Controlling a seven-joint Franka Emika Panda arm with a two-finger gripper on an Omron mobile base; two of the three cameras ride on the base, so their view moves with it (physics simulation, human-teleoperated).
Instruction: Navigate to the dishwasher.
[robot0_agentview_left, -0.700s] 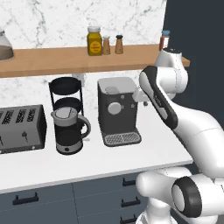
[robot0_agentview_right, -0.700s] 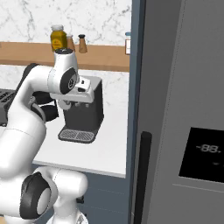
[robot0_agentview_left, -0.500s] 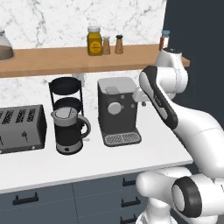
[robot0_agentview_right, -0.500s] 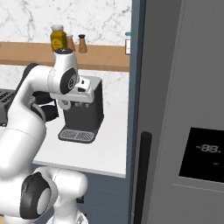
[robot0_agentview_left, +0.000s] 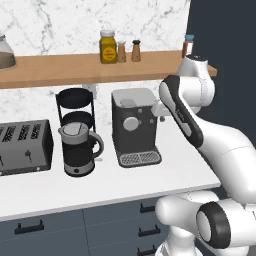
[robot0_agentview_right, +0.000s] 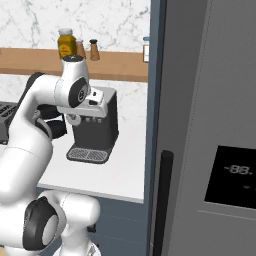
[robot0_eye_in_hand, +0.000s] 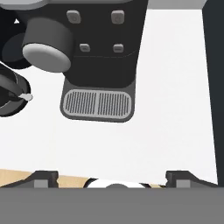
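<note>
In the left base view the arm folded above a white counter (robot0_agentview_left: 115, 182), facing a coffee machine (robot0_agentview_left: 134, 125), a kettle (robot0_agentview_left: 77, 149) and a toaster (robot0_agentview_left: 22, 146), with dark drawers (robot0_agentview_left: 117, 220) below; no dishwasher front was among them. In the right base view a tall refrigerator (robot0_agentview_right: 210, 130) closed off the counter's right side, so the dishwasher probably lay somewhere to the left. In the hand view the gripper (robot0_eye_in_hand: 111, 176) looked down on the machine's drip tray (robot0_eye_in_hand: 97, 104), fingertips (robot0_eye_in_hand: 43, 176) set wide apart, holding nothing.

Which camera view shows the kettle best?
The left base view: the kettle stands whole on the white counter, between the toaster and the coffee machine. In the hand view, the dark round shape at the left edge may be part of it.
</note>
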